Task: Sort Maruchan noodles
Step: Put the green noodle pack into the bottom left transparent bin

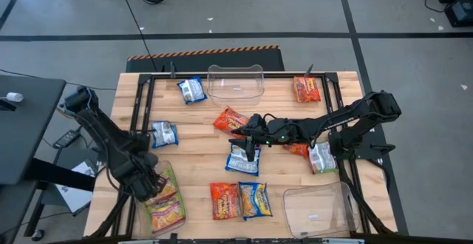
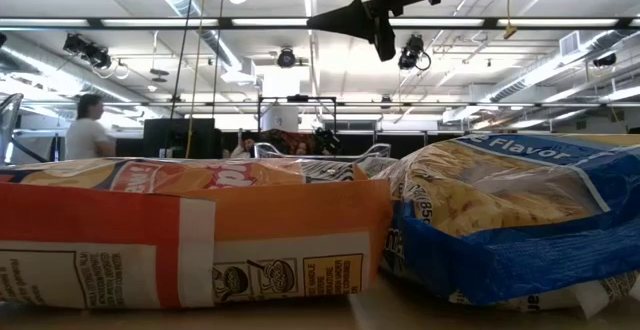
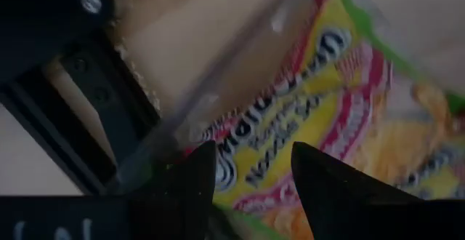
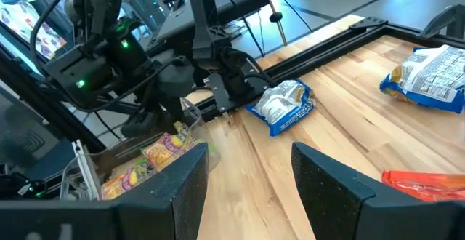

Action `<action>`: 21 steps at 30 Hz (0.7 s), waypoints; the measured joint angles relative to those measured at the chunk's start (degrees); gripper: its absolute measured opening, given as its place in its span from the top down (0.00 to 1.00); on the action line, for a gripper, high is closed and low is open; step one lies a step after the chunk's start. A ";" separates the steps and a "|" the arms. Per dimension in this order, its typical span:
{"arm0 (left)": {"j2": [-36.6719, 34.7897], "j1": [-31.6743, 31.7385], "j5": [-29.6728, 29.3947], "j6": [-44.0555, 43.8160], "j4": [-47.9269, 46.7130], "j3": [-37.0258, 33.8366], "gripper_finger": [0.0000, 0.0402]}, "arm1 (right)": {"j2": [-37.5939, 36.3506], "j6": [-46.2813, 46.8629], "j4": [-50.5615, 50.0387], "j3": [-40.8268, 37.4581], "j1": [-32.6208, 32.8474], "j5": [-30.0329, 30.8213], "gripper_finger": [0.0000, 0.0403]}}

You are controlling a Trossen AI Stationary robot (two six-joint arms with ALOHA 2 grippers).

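High view: left gripper (image 1: pixel 148 187) sits low over the green-pink-yellow packets (image 1: pixel 164 203) in the clear bin (image 1: pixel 164 168) at the table's near-left corner. Risk: fingers snag the bin wall or drag a packet out when lifting. Its fingers are parted, gripping nothing (wrist view confirms). Right gripper (image 1: pixel 250 135) hovers mid-table above a blue packet (image 1: pixel 242 160), fingers spread, empty.

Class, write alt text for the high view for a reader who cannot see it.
Flat plastic ramen packets lie scattered on a wooden table. The right gripper, open, hovers above a blue-white packet mid-table; the left gripper is at a clear plastic bin holding green-pink-yellow packets.
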 joint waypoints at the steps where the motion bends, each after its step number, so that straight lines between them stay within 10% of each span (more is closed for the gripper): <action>1: 0.64 -0.12 -0.37 -1.30 -0.56 0.00 0.55 | 0.00 0.00 -0.02 0.00 0.00 0.00 0.49; 21: 9.32 -0.20 -5.81 0.85 -13.27 8.80 0.98 | 0.00 -0.13 -0.41 0.00 0.00 -0.02 0.49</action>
